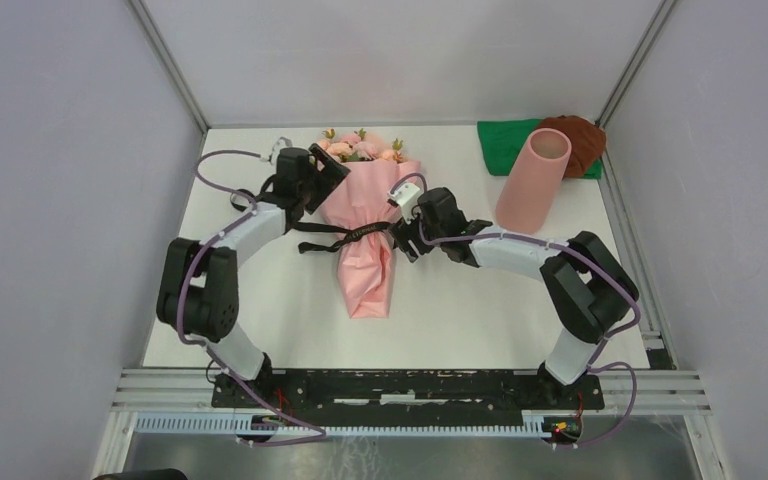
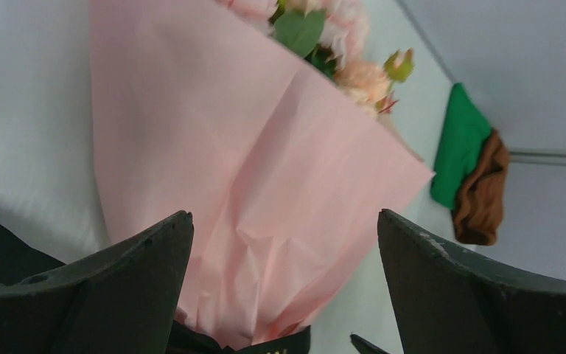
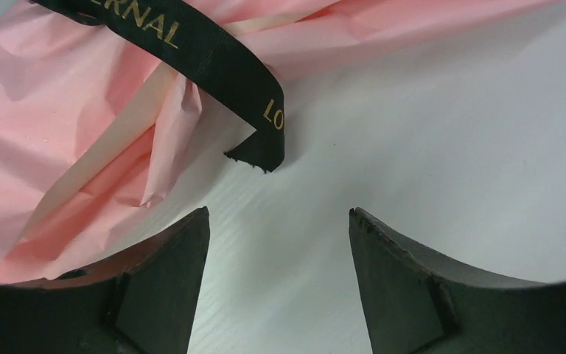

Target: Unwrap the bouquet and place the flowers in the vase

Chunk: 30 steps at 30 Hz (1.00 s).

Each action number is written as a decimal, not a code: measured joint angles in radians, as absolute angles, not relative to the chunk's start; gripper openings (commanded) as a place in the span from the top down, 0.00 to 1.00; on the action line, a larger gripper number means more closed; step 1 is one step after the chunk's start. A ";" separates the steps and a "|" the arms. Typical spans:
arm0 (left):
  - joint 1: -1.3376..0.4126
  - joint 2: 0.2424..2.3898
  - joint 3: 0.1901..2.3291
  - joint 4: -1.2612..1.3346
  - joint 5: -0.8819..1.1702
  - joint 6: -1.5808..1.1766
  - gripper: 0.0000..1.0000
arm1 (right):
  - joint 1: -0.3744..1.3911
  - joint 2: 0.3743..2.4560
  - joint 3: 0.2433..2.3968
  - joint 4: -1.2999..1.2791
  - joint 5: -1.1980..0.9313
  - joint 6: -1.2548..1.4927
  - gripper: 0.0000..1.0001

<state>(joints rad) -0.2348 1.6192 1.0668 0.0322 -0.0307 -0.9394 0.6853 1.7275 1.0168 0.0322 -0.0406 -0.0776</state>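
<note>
**Mia:** What is the right claw point(image 3: 279, 210) doing?

**Ben:** It is open. Its jaws stand apart over the white table point(image 1: 280, 310). Nothing is between them, so it holds nothing.

**Mia:** What is close to it?

**Ben:** The loose end of the black ribbon point(image 3: 221, 63) lies just in front of it. The ribbon has gold letters on it. The pink paper point(image 3: 59, 110) is beside it.

**Mia:** And the left claw point(image 2: 285, 214)?

**Ben:** It is wide open too, and it holds nothing. The pink paper is right in front of its jaws.

**Mia:** Where is the bouquet point(image 1: 365, 270)?

**Ben:** It lies flat on the table between the two claws. Its thin end points to the arms and its wide end points away. The ribbon goes across its middle.

**Mia:** Can you see the flowers point(image 1: 360, 148)?

**Ben:** Yes. They peek out of the wide end, pink and peach with green leaves. They are in the paper.

**Mia:** Where is the vase point(image 1: 533, 180)?

**Ben:** It is far off on the right, well apart from the bouquet. I cannot tell if it stands or lies. Just behind it are a green cloth point(image 1: 505, 145) and a brown bundle point(image 1: 585, 140), and they touch each other
</note>
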 measured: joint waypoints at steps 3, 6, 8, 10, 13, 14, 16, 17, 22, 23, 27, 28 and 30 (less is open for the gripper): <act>-0.282 1.710 1.067 0.032 -0.057 -0.933 0.00 | 0.685 1.732 1.005 0.034 -0.027 -0.081 0.25; -0.305 1.772 1.069 0.031 -0.065 -0.928 0.00 | 0.685 1.738 1.007 0.046 -0.008 -0.088 0.25; -0.306 1.800 1.074 0.032 -0.072 -0.926 0.00 | 0.685 1.750 1.016 0.049 -0.001 -0.093 0.24; -0.303 1.817 1.085 0.032 -0.077 -0.926 0.00 | 0.685 1.769 1.027 0.052 0.001 -0.097 0.25; -0.302 1.828 1.099 0.033 -0.078 -0.926 0.01 | 0.685 1.814 1.056 0.052 0.001 -0.103 0.25; -0.302 1.830 1.101 0.034 -0.078 -0.926 0.01 | 0.685 1.829 1.065 0.052 0.001 -0.102 0.25; -0.302 1.837 1.104 0.038 -0.078 -0.926 0.01 | 0.685 1.859 1.081 0.052 -0.004 -0.102 0.25; -0.302 1.842 1.105 0.042 -0.078 -0.926 0.01 | 0.685 1.869 1.086 0.052 -0.008 -0.102 0.25; -0.302 1.855 1.106 0.049 -0.078 -0.926 0.01 | 0.685 1.903 1.115 0.052 -0.024 -0.102 0.25; -0.302 1.855 1.106 0.050 -0.078 -0.926 0.01 | 0.685 1.906 1.121 0.052 -0.025 -0.102 0.26; -0.302 1.856 1.107 0.052 -0.078 -0.926 0.02 | 0.680 1.912 1.142 0.064 -0.035 -0.099 0.53; -0.302 1.858 1.107 0.053 -0.077 -0.926 0.02 | 0.678 1.915 1.147 0.070 -0.041 -0.102 0.65; -0.302 1.863 1.108 0.056 -0.077 -0.926 0.02 | 0.671 1.926 1.160 0.082 -0.056 -0.094 0.89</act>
<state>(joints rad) -0.3023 1.8633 1.1084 0.0559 -0.0769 -0.9260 0.6708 1.9263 1.1603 0.0822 -0.0563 -0.0940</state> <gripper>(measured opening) 0.987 0.401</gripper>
